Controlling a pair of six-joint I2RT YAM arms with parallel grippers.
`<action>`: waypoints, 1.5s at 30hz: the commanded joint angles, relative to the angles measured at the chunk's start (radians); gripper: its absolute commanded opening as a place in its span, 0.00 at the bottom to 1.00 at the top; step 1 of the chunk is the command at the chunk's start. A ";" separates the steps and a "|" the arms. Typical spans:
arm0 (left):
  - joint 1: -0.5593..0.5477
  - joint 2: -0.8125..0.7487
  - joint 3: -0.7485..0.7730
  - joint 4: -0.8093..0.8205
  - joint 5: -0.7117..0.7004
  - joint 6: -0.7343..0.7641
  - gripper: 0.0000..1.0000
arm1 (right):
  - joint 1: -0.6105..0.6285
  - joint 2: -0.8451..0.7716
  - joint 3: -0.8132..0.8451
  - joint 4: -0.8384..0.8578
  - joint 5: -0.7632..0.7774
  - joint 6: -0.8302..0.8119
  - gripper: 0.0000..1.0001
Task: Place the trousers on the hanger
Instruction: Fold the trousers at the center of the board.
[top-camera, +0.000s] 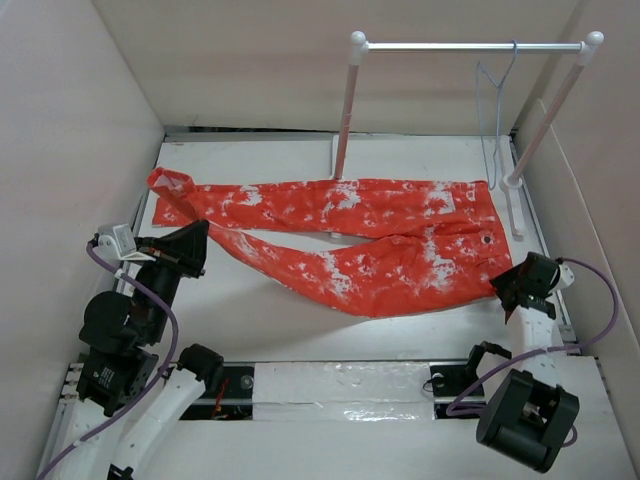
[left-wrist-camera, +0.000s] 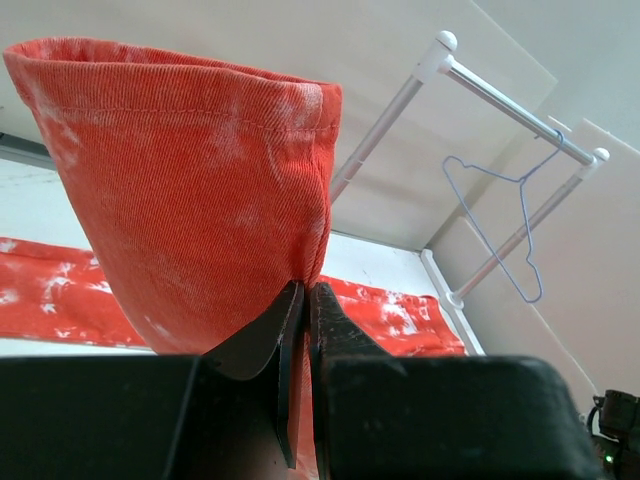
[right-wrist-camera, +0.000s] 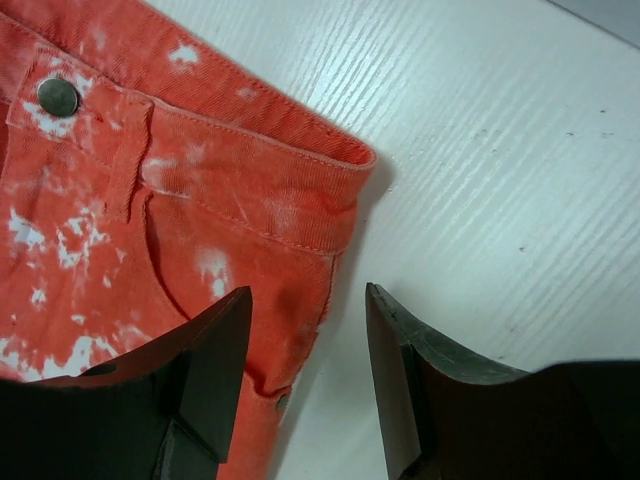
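Trousers (top-camera: 360, 235) are stretched across the tabletop (top-camera: 260, 320), one leg's end raised well off it, waistband at three o'clock. A leg hem is clamped in the left claw (left-wrist-camera: 303, 295) at nine o'clock; the right claw (right-wrist-camera: 308, 300) is held apart over the waistband corner. That corner should be pinched deeply before lifting toward the hanger (top-camera: 495, 110) at one o'clock.

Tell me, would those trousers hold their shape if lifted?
Probably not: the trousers sag from the one raised leg end, so they'd likely droop. Cloth bunches where the left gripper pinches a leg, suggesting softness. The ribbed weave probably isn't slippery.
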 joint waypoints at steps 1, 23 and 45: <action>-0.007 -0.013 0.004 0.047 -0.046 0.021 0.00 | -0.015 0.074 0.006 0.131 -0.080 0.005 0.54; -0.016 -0.030 0.065 -0.011 -0.281 0.022 0.00 | -0.061 -0.363 0.332 -0.336 0.139 -0.176 0.00; 0.241 0.622 0.104 -0.043 -0.524 -0.159 0.00 | 0.111 0.306 0.676 0.013 0.079 -0.150 0.00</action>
